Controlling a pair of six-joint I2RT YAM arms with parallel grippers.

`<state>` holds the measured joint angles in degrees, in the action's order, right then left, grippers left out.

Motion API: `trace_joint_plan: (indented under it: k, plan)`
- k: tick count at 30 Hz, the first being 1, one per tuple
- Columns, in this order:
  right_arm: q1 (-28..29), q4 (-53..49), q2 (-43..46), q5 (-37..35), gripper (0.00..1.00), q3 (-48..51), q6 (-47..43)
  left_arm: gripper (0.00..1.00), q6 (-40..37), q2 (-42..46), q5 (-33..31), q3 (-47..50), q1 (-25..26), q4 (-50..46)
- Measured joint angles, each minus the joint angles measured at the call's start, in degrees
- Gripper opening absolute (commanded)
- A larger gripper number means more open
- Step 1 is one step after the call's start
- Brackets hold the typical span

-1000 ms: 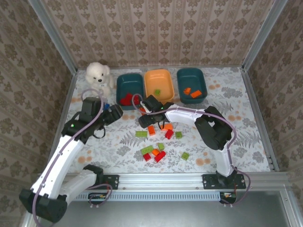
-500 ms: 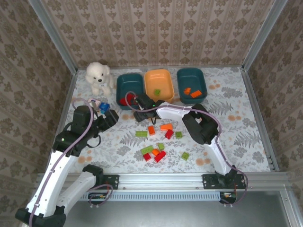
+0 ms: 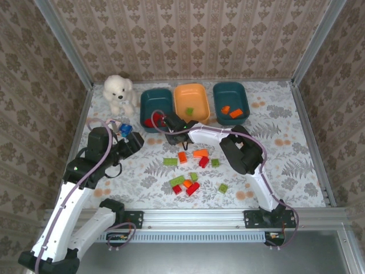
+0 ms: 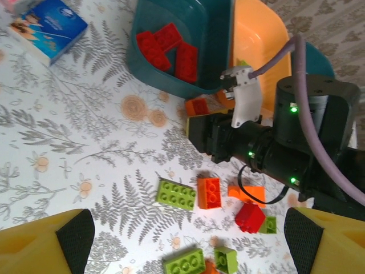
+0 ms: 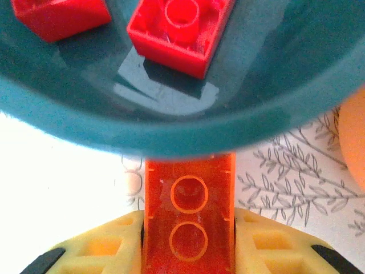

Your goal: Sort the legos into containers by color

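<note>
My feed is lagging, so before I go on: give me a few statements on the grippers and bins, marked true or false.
1. The right gripper is shut on a brick. True.
2. The left gripper holds a brick. False: it is open, with nothing between its fingers.
3. The orange bin holds a green brick. True.
4. The left teal bin holds orange bricks. False: it holds red bricks.

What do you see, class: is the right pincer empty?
No, the right pincer is shut on a reddish-orange brick beside the teal bin.
</note>
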<state>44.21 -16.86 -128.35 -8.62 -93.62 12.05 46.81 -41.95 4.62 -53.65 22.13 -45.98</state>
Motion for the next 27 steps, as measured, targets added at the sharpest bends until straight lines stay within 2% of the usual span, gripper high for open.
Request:
trace_joint_plan:
  k: [3, 8, 14, 17, 20, 24, 27]
  plan:
    - [0.3, 0.0, 3.1, 0.2, 0.31, 4.0, 0.5, 0.9, -0.3, -1.1, 2.7, 0.0, 0.3, 1.7]
    - [1.2, -0.3, 13.0, 0.8, 0.3, 13.8, 2.9, 0.9, -1.4, -3.7, 7.1, 0.1, 2.4, 5.1]
    - [0.5, -3.4, 28.9, 1.8, 0.31, 20.3, 5.2, 0.9, -1.8, -12.8, 11.1, -0.3, 9.2, 12.5]
    - [-4.1, -4.6, 35.1, 2.9, 0.31, 20.4, 6.0, 0.9, -1.8, -19.1, 12.0, -2.3, 11.6, 15.6]
    - [-12.2, -6.0, 37.7, 4.0, 0.31, 19.5, 6.2, 0.9, -1.8, -24.5, 12.4, -5.6, 12.8, 18.6]
    - [-22.5, -10.0, 33.7, 5.7, 0.3, 14.3, 6.2, 0.89, -2.1, -30.5, 13.2, -10.7, 13.7, 22.0]
    - [-28.1, -12.3, 27.9, 8.8, 0.31, 9.0, 6.2, 0.89, -2.7, -33.5, 13.6, -13.6, 14.6, 23.3]
